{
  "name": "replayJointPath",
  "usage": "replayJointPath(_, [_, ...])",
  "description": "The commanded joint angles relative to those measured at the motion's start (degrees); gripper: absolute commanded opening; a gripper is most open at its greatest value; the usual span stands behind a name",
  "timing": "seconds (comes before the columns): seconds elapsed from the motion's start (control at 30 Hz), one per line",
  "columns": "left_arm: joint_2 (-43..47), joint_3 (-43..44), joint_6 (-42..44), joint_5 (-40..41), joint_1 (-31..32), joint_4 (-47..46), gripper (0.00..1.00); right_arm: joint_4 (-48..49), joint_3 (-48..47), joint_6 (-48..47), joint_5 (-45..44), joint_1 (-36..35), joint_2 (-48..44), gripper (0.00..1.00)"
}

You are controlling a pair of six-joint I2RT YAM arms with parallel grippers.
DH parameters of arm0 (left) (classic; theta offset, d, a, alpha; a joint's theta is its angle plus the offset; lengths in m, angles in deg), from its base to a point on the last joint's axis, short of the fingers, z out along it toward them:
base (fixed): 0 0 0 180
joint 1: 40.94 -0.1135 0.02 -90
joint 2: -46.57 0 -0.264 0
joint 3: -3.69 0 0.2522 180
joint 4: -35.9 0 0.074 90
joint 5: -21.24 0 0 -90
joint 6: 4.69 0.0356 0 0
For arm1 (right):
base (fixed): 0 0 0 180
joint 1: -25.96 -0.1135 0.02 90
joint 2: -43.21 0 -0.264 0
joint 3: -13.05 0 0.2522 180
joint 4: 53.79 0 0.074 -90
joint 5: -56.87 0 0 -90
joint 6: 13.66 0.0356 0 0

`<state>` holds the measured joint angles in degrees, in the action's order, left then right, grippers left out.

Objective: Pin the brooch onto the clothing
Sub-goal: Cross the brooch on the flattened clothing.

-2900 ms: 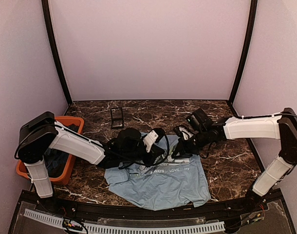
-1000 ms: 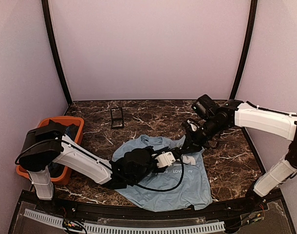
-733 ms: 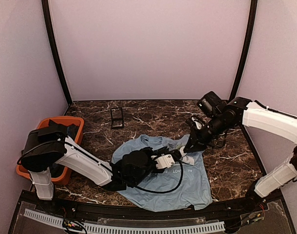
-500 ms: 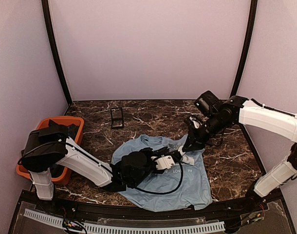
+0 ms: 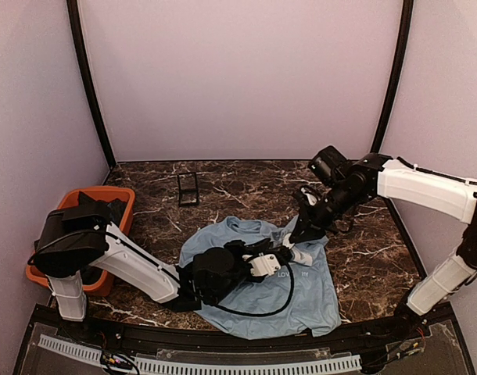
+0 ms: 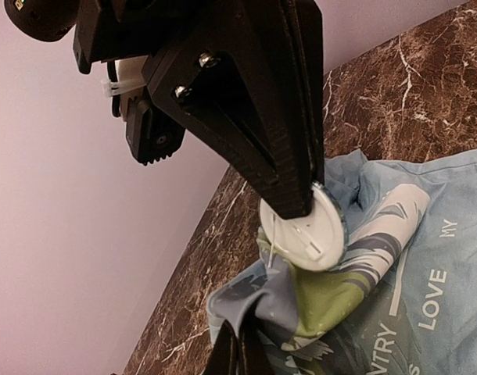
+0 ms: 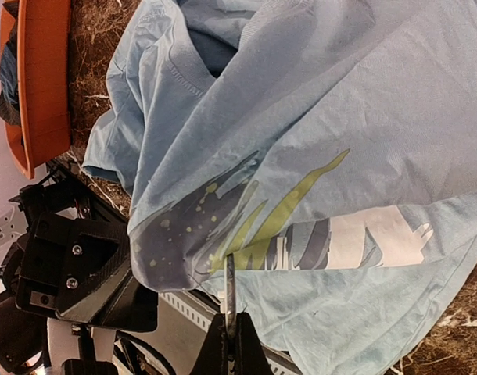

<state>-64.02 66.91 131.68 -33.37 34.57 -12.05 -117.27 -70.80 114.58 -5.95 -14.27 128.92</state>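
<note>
Above the printed chest of the T-shirt (image 6: 450, 258), one brooch (image 6: 305, 233) is showing its round white back right at a raised fold, and the right gripper (image 6: 297, 205) is clamping it by the rim. Just below, the left gripper (image 6: 238, 355) is pinching that fold with its jaws closed. One shirt is lying mid-table, its hem nearing the front edge, while the bare marble table (image 5: 246, 181) is stretching open behind and to the right. One small black open frame is sitting near the back wall, and one orange bin (image 5: 62, 205) is hugging the left edge.
</note>
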Motion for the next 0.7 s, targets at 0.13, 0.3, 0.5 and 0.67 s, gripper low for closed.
replayJointPath(0.13, [0.2,-0.1,0.3,-0.7,0.5,-2.7,0.01,1.4,-1.0,-2.3,3.2,-1.5,1.7,0.00])
replayJointPath(0.3, [-0.2,0.1,0.1,-0.4,0.5,-2.5,0.01,2.0,-0.5,-3.6,4.1,-2.3,1.3,0.00])
replayJointPath(0.5, [-0.5,0.2,-0.1,-0.2,0.5,-2.8,0.01,3.4,0.2,-4.5,5.8,-3.3,0.9,0.00])
replayJointPath(0.67, [-0.6,0.4,-0.1,-0.2,0.6,-2.8,0.01,3.8,0.2,-5.2,6.0,-4.4,1.3,0.00])
